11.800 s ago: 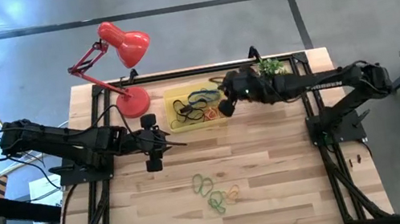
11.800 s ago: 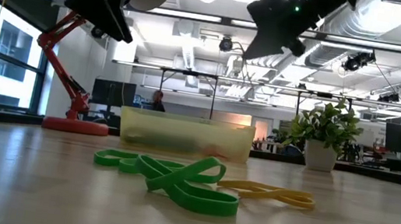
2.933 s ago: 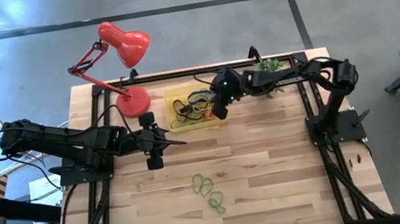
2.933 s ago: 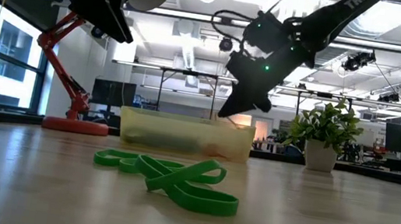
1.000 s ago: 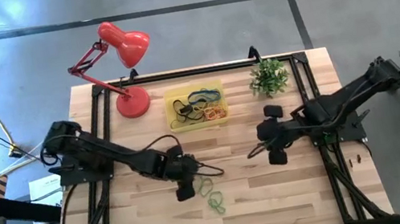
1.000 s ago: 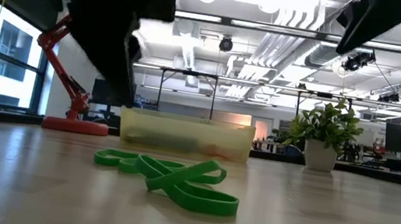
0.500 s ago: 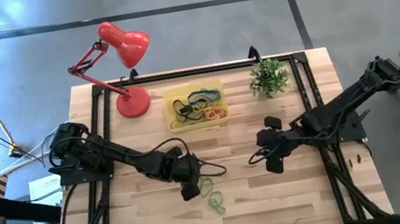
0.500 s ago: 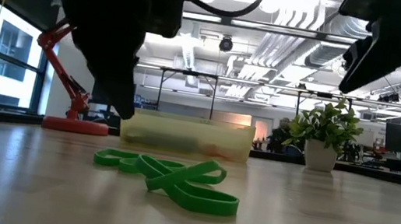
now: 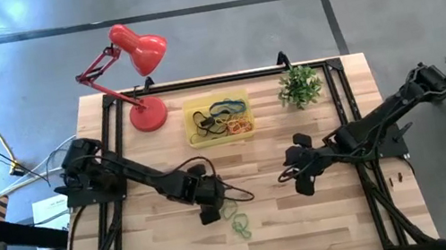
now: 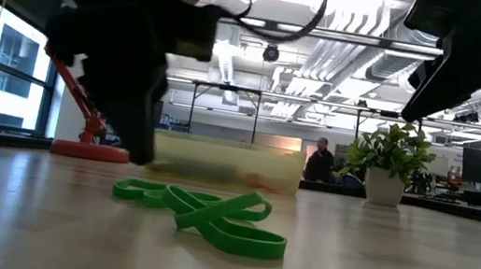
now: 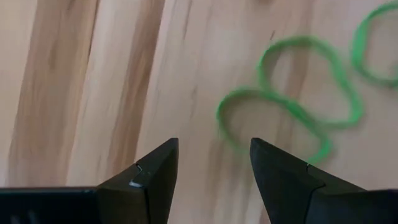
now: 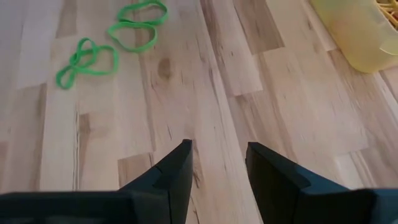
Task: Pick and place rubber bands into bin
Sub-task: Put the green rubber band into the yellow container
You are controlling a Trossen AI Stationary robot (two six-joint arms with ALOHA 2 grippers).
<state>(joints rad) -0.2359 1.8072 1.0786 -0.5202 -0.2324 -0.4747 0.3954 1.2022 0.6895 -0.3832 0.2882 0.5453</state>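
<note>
Table: pale butcher-block wood top [image 9: 311,219] in a black frame, grey concrete floor around it.
Room: the low view looks into an open office with ceiling ducts and strip lights; a person [image 10: 319,160] stands far behind the table.
Back edge: red desk lamp [image 9: 135,62] at the left, yellow bin [image 9: 219,118] in the middle, small potted plant [image 9: 301,85] at the right.
Bin contents: dark, blue and orange rubber bands [image 9: 220,118] lie tangled inside; only the high view shows them all.
Loose bands: green rubber bands [image 10: 210,215] lie on the wood near the front middle, well apart from the bin.
Left gripper: [image 9: 220,200] low over the table, just beside the green bands; its wrist view shows the fingers [image 11: 155,171] parted and bare, a green loop just ahead.
Right gripper: [image 9: 287,174] over bare wood right of centre, fingers [image 12: 177,168] parted, nothing between them.
Right wrist only: green bands farther off and one corner of the bin.
Low view only: both arms are dark shapes overhead.
</note>
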